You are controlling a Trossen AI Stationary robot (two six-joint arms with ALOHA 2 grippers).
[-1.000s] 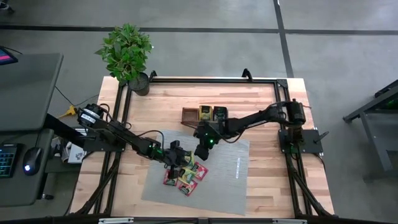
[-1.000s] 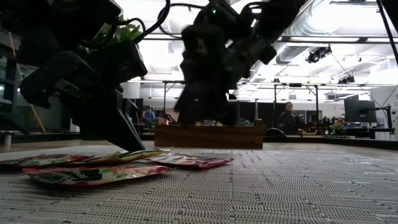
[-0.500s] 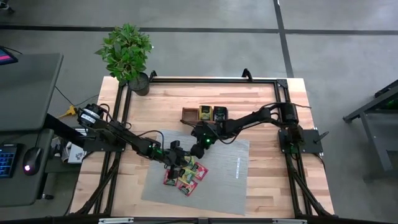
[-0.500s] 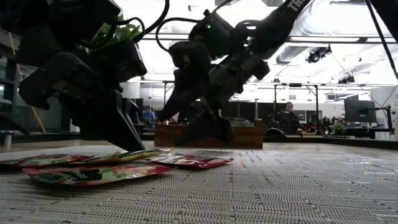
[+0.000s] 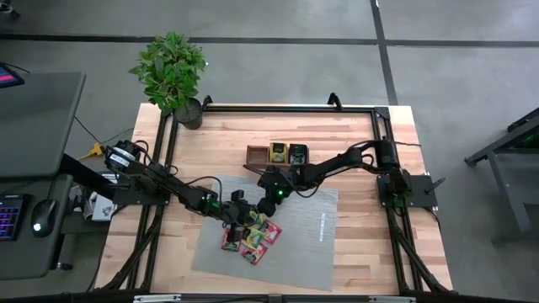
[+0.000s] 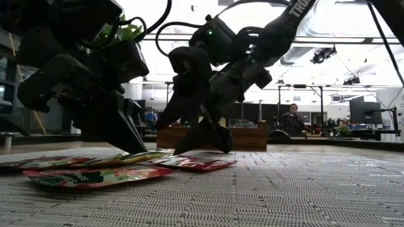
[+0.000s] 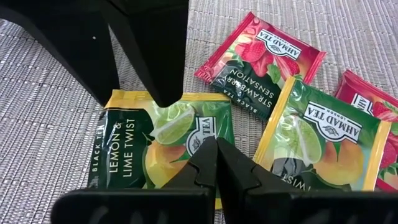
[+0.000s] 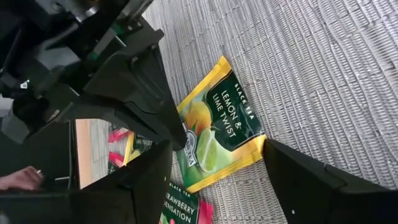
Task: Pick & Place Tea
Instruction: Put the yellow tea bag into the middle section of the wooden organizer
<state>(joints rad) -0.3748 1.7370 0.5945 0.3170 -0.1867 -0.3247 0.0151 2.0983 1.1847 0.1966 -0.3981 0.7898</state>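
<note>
My left gripper point(image 5: 238, 215) is low on the grey mat point(image 5: 312, 227), just left of the middle of the high view. Its fingers point(image 7: 211, 163) are pressed together, with the tips touching a yellow and green tea bag point(image 7: 163, 146); I cannot tell if it is held. My right gripper point(image 5: 269, 196) comes from the right and hangs just below the centre of the frame, over the upper part of the mat. Its fingers point(image 8: 311, 180) stand wide apart and hold nothing, and between them I see the same yellow and green tea bag point(image 8: 217, 127). The other tea bags point(image 5: 253, 238) lie in a small group at the lower left of the mat. The wooden tray point(image 5: 257, 155) is above the mat.
</note>
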